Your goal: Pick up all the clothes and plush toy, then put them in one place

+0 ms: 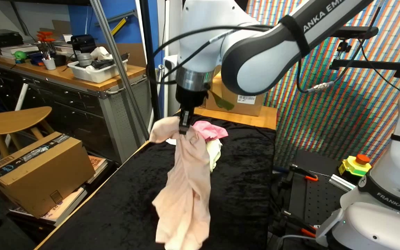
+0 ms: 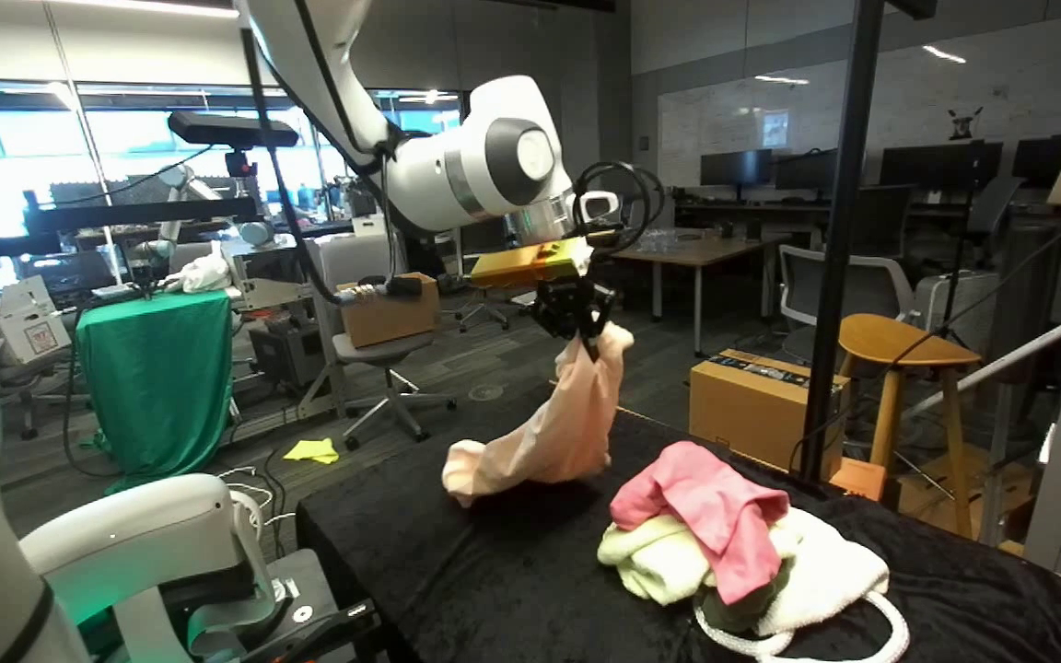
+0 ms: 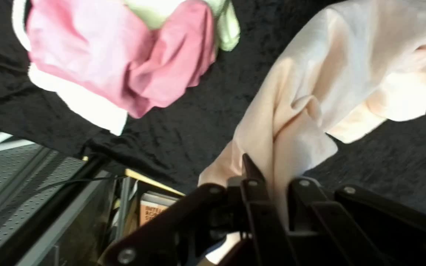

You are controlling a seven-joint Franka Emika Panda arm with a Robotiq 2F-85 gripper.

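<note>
The pale peach cloth (image 2: 568,425) hangs from the jaws — pinched between them — apart from the pink cloth (image 2: 707,508).

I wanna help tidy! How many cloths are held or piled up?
4: peach cloth in the gripper; pink cloth on top, pale green cloth and white cloth partly underneath. More may be hidden there.

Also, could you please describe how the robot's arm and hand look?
The arm has rounded white and pale grey shells, dark joint trim, a silver ring, black cables and "FRANKA EMIKA" lettering. The hand is black, with slim fingers and silver screw heads.
</note>
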